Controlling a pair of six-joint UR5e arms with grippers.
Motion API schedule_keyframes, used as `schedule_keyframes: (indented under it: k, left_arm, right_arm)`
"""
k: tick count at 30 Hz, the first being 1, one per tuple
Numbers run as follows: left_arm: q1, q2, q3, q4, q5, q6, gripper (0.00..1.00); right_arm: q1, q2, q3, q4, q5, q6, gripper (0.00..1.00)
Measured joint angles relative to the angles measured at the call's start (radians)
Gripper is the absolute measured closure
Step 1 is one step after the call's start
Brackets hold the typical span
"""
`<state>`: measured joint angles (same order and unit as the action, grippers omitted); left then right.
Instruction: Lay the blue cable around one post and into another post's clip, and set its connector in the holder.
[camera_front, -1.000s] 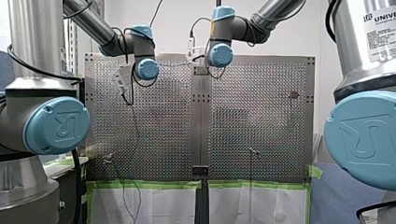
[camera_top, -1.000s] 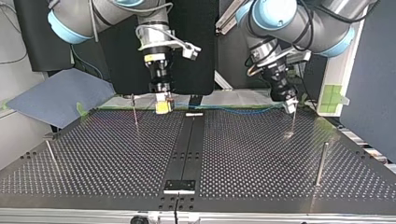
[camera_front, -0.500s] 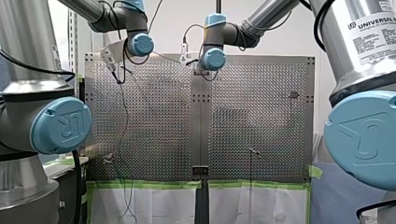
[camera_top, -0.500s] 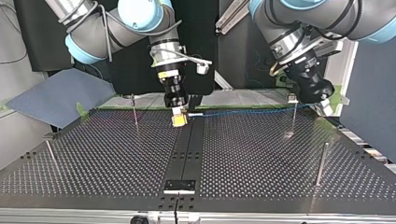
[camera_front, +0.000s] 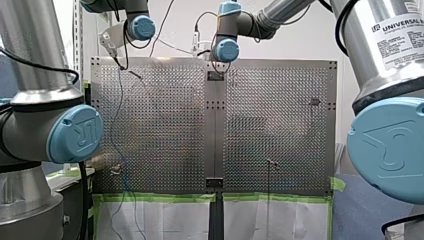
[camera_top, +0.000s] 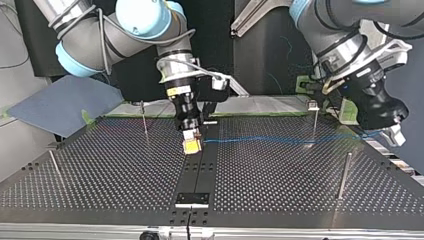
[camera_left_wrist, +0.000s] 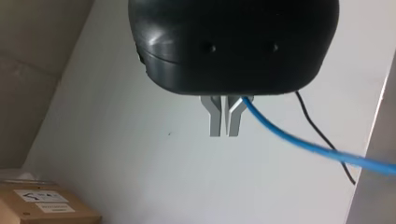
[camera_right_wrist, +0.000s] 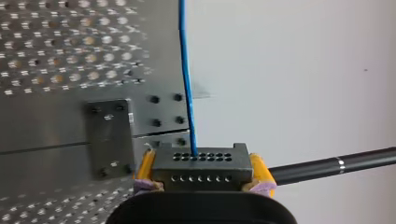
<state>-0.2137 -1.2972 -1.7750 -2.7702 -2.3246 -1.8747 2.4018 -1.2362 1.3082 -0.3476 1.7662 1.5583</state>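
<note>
Right gripper (camera_right_wrist: 201, 164): yellow pads (camera_right_wrist: 145, 167) closed on both sides of a black connector (camera_right_wrist: 201, 173), a block with rows of small holes. Grip is only as wide as the block. The blue cable (camera_right_wrist: 187, 70) leaves the block's top face and runs straight ahead, away from the gripper, along the edge of the perforated table (camera_right_wrist: 56, 46). Just beside the gripper is a dark plate (camera_right_wrist: 109, 137) bolted to the table. On the other side a dark rod (camera_right_wrist: 336, 164) angles off (could be a post, cannot tell).

Left gripper (camera_left_wrist: 225, 119): metal fingers nearly closed with a narrow gap, and the cable comes out from between them near their root and trails off to one side. A thin black wire (camera_left_wrist: 322, 135) runs behind it, and a cardboard box (camera_left_wrist: 46, 211) sits far off in the background.

In the top view the right gripper hangs low over the table's central strip (camera_top: 202, 170), pads pointing down. From it the cable stretches across to the left gripper at the view's right edge. On the way it passes the foot of a post with a pale clip (camera_top: 314, 120) (contact unclear). It is not around any post or in a clip. Another post (camera_top: 344, 175) stands nearer the camera, well apart from the cable. A third post (camera_top: 143, 119) is at the view's left.
</note>
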Motion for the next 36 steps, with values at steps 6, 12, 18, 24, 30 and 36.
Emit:
schedule_keyframes:
  k: [6,12,18,24,30,36]
  left_arm:
    - [0.049,-0.047,0.017,-0.001,0.049,-0.049,0.91]
    - [0.104,-0.086,0.018,0.001,0.103,-0.104,0.91]
    - [0.156,-0.119,0.019,0.004,0.156,-0.156,0.91]
    - [0.209,-0.167,0.025,0.04,0.209,-0.209,0.91]
    - [0.262,-0.19,0.031,0.076,0.262,-0.262,0.91]
    - [0.315,-0.2,0.031,0.086,0.315,-0.315,0.91]
  right_arm:
    - [0.002,0.002,-0.052,-0.005,-0.015,-0.007,1.0]
    - [0.007,0.005,-0.069,-0.015,-0.037,-0.013,1.0]
    - [0.011,0.012,-0.073,-0.031,-0.054,-0.015,1.0]
    - [0.017,0.036,-0.092,-0.031,-0.064,-0.023,1.0]
    - [0.02,0.064,-0.116,-0.033,-0.067,-0.026,1.0]
    - [0.028,0.099,-0.153,-0.022,-0.07,-0.031,1.0]
